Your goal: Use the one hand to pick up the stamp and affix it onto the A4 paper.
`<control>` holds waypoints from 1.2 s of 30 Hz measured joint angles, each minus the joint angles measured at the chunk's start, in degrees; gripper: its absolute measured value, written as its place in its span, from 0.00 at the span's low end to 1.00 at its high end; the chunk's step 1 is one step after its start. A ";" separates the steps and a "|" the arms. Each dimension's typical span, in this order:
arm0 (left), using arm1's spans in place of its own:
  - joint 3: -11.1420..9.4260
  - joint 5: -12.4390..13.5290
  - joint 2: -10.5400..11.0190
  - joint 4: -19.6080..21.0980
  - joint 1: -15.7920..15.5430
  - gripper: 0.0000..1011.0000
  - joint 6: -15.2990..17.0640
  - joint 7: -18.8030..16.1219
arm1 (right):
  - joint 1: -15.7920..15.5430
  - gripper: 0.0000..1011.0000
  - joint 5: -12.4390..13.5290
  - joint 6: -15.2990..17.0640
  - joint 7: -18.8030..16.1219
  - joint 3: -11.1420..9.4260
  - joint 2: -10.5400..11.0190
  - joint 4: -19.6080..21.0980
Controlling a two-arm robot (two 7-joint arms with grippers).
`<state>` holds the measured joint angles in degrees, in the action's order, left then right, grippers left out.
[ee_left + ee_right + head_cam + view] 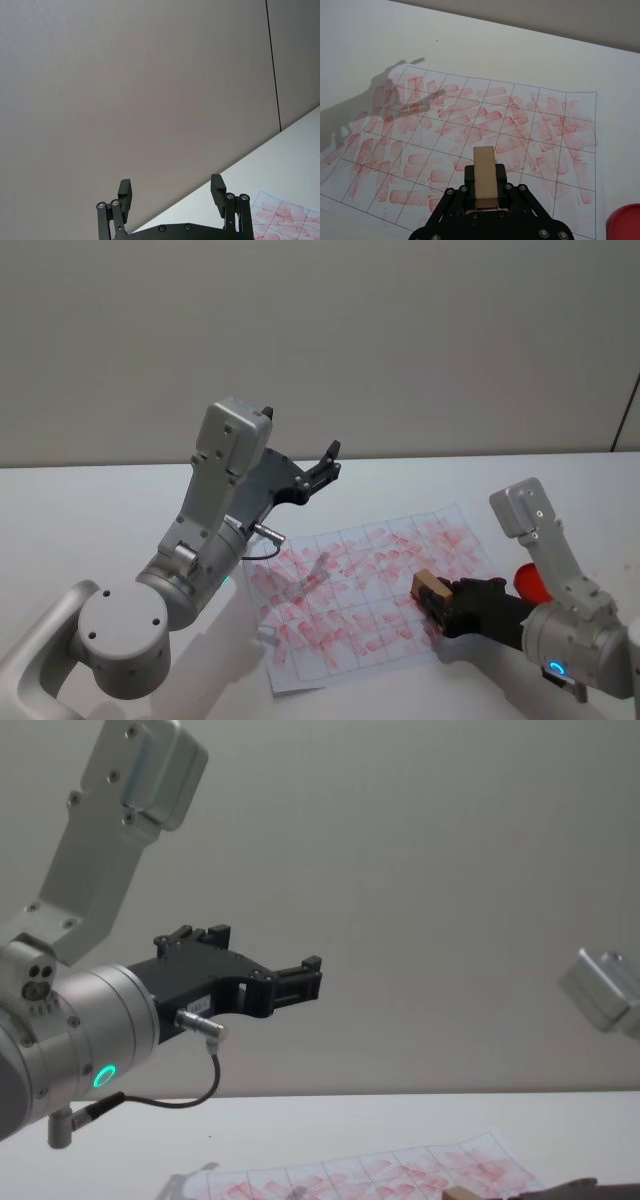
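Note:
The A4 paper lies on the white table, ruled in a grid with red smudgy imprints; it also shows in the right wrist view and at the bottom of the chest view. My right gripper is shut on the stamp, a pale tan wooden block, over the paper's right part. In the right wrist view the stamp sits between the black fingers, just above the sheet. My left gripper hangs raised above the table's far side, open with nothing in it.
A red round object lies on the table just right of the paper, beside my right arm; its edge shows in the right wrist view. A plain wall stands behind the table.

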<state>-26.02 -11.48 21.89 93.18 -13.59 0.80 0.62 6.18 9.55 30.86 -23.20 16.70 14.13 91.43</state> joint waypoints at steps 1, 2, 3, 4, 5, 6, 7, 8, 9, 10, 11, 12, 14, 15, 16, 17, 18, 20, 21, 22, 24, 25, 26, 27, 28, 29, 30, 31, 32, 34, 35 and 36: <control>0.00 0.00 0.00 0.00 0.00 0.99 0.00 0.00 | 0.14 0.21 -0.04 0.09 -0.06 0.05 -0.05 -0.24; 0.00 0.00 0.00 0.00 0.00 0.99 0.00 0.00 | 0.19 0.21 -0.05 0.13 -0.08 0.08 -0.08 -0.38; 0.00 0.00 0.00 0.00 0.00 0.99 0.00 0.00 | 0.24 0.21 -0.06 0.17 -0.10 0.09 -0.10 -0.48; 0.00 0.00 0.00 0.00 0.00 0.99 0.00 0.00 | 0.35 0.21 -0.08 0.23 -0.13 0.12 -0.15 -0.68; 0.00 0.00 0.00 0.00 0.00 0.99 0.00 0.00 | 0.40 0.21 -0.08 0.25 -0.14 0.13 -0.18 -0.76; 0.00 0.00 0.00 0.00 0.00 0.99 0.00 0.00 | 0.44 0.21 -0.08 0.25 -0.14 0.14 -0.20 -0.84; 0.00 0.00 0.00 0.00 0.00 0.99 0.00 0.00 | 0.53 0.21 -0.09 0.25 -0.16 0.17 -0.24 -0.99; 0.00 0.00 0.00 0.00 0.00 0.99 0.00 0.00 | 0.56 0.21 -0.09 0.25 -0.16 0.19 -0.25 -1.05; 0.00 0.00 0.00 0.00 0.00 0.99 0.00 0.00 | 0.59 0.21 -0.09 0.24 -0.16 0.20 -0.26 -1.10; 0.00 0.00 0.00 0.00 0.00 0.99 0.00 0.00 | 0.64 0.21 -0.09 0.24 -0.16 0.22 -0.28 -1.15; 0.00 0.00 0.00 0.00 0.00 0.99 0.00 0.00 | 0.70 0.22 -0.11 0.21 -0.16 0.24 -0.29 -1.23; 0.00 0.00 0.00 0.00 0.00 0.99 0.00 0.00 | 0.72 0.21 -0.12 0.20 -0.16 0.25 -0.30 -1.25; 0.00 0.00 0.00 0.00 0.00 0.99 0.00 0.00 | 0.78 0.21 -0.14 0.13 -0.16 0.28 -0.31 -1.30; 0.00 0.00 0.00 0.00 0.00 0.99 0.00 0.00 | 0.83 0.22 -0.19 0.07 -0.15 0.29 -0.31 -1.32; 0.00 0.00 0.00 0.00 0.00 0.99 0.00 0.00 | 0.87 0.21 -0.24 0.00 -0.15 0.30 -0.31 -1.32; 0.00 0.00 0.00 0.00 0.00 0.99 0.00 0.00 | 0.88 0.21 -0.26 -0.04 -0.15 0.31 -0.31 -1.32; 0.00 0.00 0.00 0.00 0.00 0.99 0.00 0.00 | 0.89 0.22 -0.29 -0.12 -0.14 0.31 -0.30 -1.32; 0.00 0.00 0.00 0.00 0.00 0.99 0.00 0.00 | 0.92 0.21 -0.36 -0.39 -0.12 0.32 -0.26 -1.32; 0.00 0.00 0.00 0.00 0.00 0.99 0.00 0.00 | 0.92 0.21 -0.38 -0.56 -0.10 0.32 -0.25 -1.30; 0.00 0.00 0.00 0.00 0.00 0.99 0.00 0.00 | 0.93 0.22 -0.40 -0.73 -0.07 0.32 -0.23 -1.26; 0.00 0.00 0.00 0.00 0.00 0.99 0.00 0.00 | 0.93 0.21 -0.47 -1.39 0.15 0.31 -0.17 -1.03; 0.00 0.00 0.00 0.00 0.00 0.99 0.00 0.00 | 0.93 0.21 -0.49 -1.61 0.24 0.31 -0.14 -0.93; 0.00 0.00 0.00 0.00 0.00 0.99 0.00 0.00 | 0.91 0.21 -0.50 -2.09 0.50 0.24 -0.05 -0.62; 0.00 0.00 0.00 0.00 0.00 0.99 0.00 0.00 | 0.87 0.22 -0.50 -2.35 0.66 0.19 -0.01 -0.46; 0.00 0.00 0.00 0.00 0.00 0.99 0.00 0.00 | 0.84 0.21 -0.50 -2.69 0.87 0.14 0.04 -0.30; 0.00 0.00 0.00 0.00 0.00 0.99 0.00 0.00 | 0.79 0.22 -0.50 -2.88 1.02 0.10 0.10 -0.13; 0.00 0.00 0.00 0.00 0.00 0.99 0.00 0.00 | 0.65 0.21 -0.50 -3.50 1.55 -0.04 0.22 0.29; 0.00 0.00 0.00 0.00 0.00 0.99 0.00 0.00 | 0.34 0.21 -0.32 -4.37 2.39 -0.34 0.52 1.13; 0.00 0.00 0.00 0.00 0.00 0.99 0.00 0.00 | 0.22 0.21 -0.27 -4.54 2.71 -0.44 0.63 1.43; 0.00 0.00 0.00 0.00 0.00 0.99 0.00 0.00 | -0.27 0.21 0.07 -5.36 3.97 -0.83 1.07 2.55; 0.00 0.00 0.00 0.00 0.00 0.99 0.00 0.00 | -0.40 0.21 0.18 -5.54 4.33 -0.93 1.18 2.82; 0.00 0.00 0.00 0.00 0.00 0.99 0.00 0.00 | -0.64 0.21 0.36 -5.79 4.90 -1.12 1.39 3.29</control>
<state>-26.02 -11.48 21.89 93.18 -13.59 0.80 0.62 5.54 9.91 25.07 -18.29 15.59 15.53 94.72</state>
